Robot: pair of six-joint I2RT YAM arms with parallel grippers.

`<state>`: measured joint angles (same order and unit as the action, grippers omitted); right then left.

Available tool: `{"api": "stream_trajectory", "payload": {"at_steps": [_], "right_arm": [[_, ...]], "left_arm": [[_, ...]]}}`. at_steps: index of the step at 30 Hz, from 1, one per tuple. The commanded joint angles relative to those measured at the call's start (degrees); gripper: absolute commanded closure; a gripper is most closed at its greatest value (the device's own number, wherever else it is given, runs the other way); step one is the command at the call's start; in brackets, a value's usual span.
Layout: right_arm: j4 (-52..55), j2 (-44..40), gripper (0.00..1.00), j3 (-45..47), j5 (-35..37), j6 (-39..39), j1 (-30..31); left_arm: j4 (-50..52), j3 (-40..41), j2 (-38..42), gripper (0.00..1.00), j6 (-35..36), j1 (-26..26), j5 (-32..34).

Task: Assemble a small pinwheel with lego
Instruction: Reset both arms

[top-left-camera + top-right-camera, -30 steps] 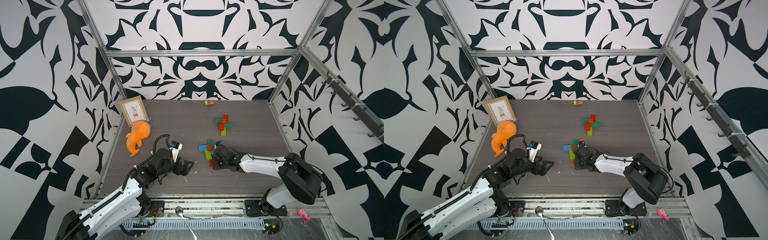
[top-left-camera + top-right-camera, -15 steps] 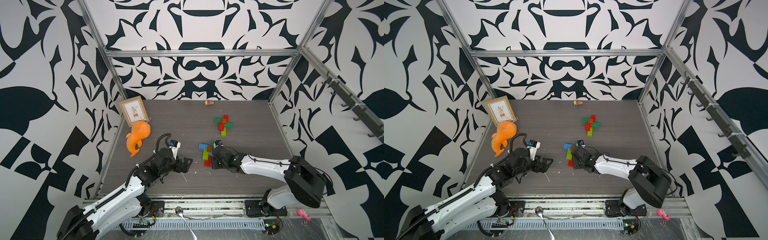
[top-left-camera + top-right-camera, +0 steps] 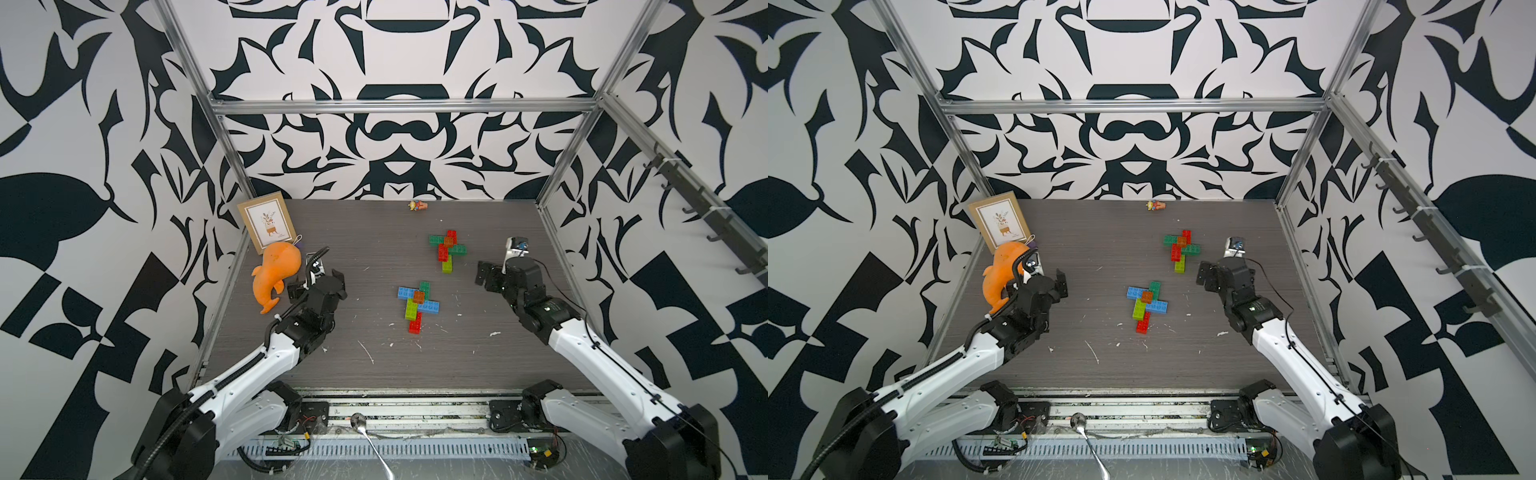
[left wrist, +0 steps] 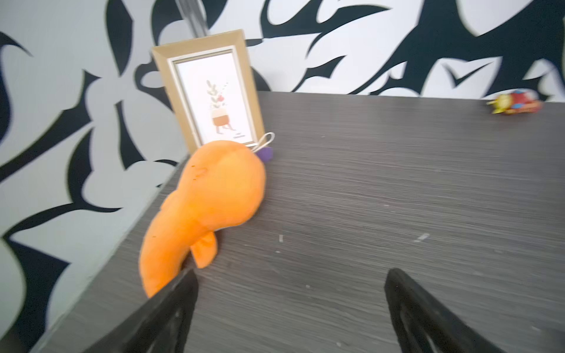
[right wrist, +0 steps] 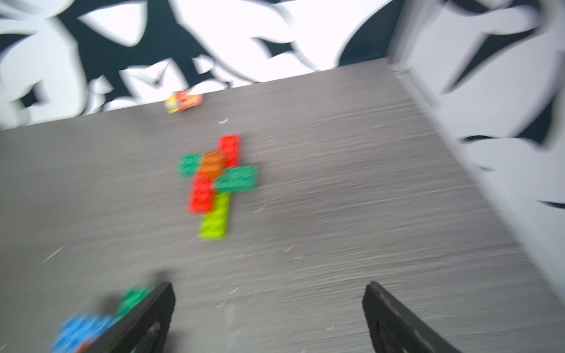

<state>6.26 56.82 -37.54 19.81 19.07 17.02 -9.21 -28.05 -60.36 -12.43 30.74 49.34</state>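
Observation:
Two lego pinwheels lie flat on the dark table. The near lego pinwheel (image 3: 417, 303) (image 3: 1147, 303) has blue, lime, dark green and red bricks under an orange centre. The far pinwheel (image 3: 447, 249) (image 3: 1181, 249) (image 5: 218, 180) is made of red, dark green and lime bricks. My right gripper (image 3: 492, 270) (image 5: 269, 287) hangs open and empty to the right of both, clear of them. A corner of the near pinwheel (image 5: 88, 327) shows beside one of its fingers. My left gripper (image 3: 318, 282) (image 4: 290, 278) is open and empty at the left, beside the plush.
An orange plush whale (image 3: 276, 270) (image 4: 208, 204) lies by the left wall, with a framed picture (image 3: 268, 222) (image 4: 211, 91) leaning behind it. A small toy figure (image 3: 417, 205) (image 4: 513, 104) sits at the back wall. White crumbs dot the table front (image 3: 365, 351).
My right gripper opened, rose from beside the near pinwheel and drew back to the right. The left arm swung away to the left, toward the plush whale.

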Motion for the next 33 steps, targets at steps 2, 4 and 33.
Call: {"api": "stream_trajectory", "payload": {"at_steps": [2,4,33], "right_arm": [[-19.33,2.86,0.01,9.48,5.52,-12.75,-3.90],[-28.06,5.85,0.01,12.79,5.26,-12.56,-6.68],[-59.74,32.38,0.01,17.71,-6.13,-17.56,-11.74]], "left_arm": [[-16.04,6.21,-4.07,0.00,7.57,-9.69,-4.24],[-22.57,8.48,-6.56,0.00,7.21,-13.76,-10.04],[-47.46,8.40,-29.51,0.00,10.92,-25.77,-35.03]]}}
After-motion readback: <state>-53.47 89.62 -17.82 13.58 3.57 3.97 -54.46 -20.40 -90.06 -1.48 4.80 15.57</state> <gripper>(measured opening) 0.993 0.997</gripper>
